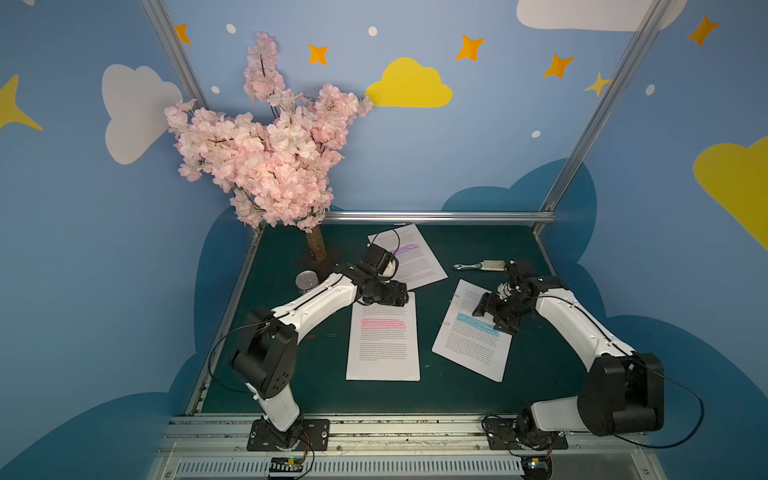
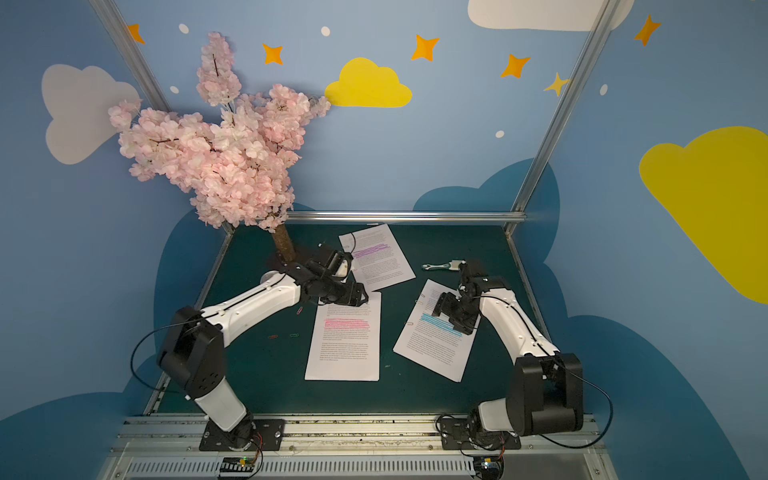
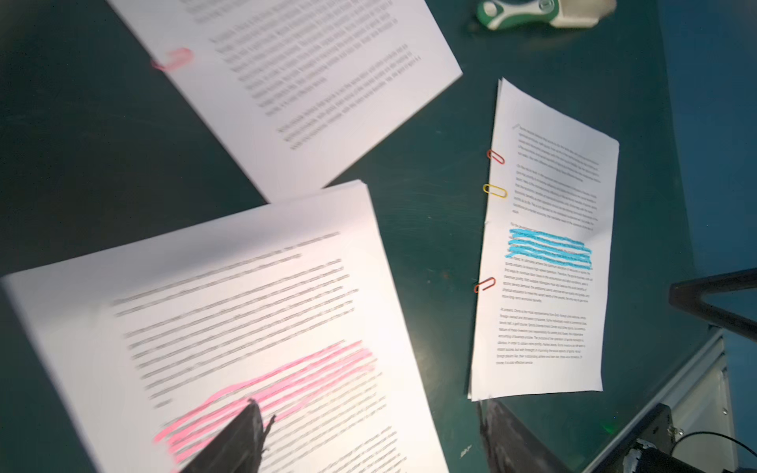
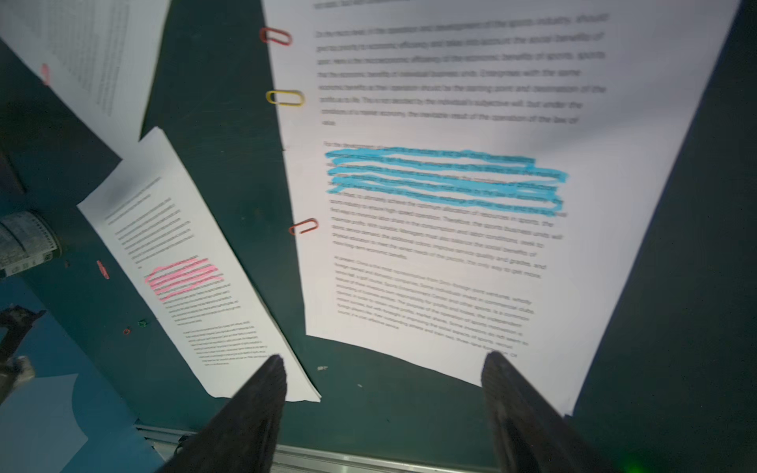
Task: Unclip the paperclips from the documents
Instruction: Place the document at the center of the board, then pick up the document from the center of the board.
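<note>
The green table (image 1: 478,399) carries three flat documents (image 1: 382,345). The left gripper (image 3: 368,405) hangs over the pink-banded one, the right gripper (image 4: 385,358) over the blue-banded one — both with jaws apart, holding nothing. Three paperclips (image 4: 285,98) grip the blue-banded page's edge — others lie loose on the table.

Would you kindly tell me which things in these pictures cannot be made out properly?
- Print on the blue-band document: blurred in the right wrist view, too small in both top views.
- Purple-band document: one long edge hidden behind the left arm in both top views.
- Brush: cut off by the left wrist picture's edge.
- Loose paperclips: too small in a top view to tell their shape.
</note>
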Motion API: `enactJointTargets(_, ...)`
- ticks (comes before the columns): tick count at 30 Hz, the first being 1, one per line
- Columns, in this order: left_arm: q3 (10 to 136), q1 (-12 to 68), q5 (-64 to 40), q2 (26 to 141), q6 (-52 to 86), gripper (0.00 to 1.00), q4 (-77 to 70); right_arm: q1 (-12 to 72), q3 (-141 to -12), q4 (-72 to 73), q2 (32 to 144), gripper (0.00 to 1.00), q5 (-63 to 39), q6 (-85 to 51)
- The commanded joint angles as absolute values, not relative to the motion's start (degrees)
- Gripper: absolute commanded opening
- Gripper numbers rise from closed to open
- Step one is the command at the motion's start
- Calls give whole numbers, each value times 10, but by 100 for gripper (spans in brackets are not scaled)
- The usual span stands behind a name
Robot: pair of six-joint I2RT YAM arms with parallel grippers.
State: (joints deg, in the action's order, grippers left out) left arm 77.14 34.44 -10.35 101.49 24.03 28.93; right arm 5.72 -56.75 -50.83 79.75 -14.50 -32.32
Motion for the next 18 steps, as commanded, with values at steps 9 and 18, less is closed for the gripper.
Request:
enactJointTargets(9, 904, 444, -188, 1207, 291, 85, 174, -121, -458, -506, 717, 82, -235, -222)
enactJointTargets(18, 960, 477, -158, 1296, 279, 85, 177, -169, -396, -429, 748, 82, -310, -231)
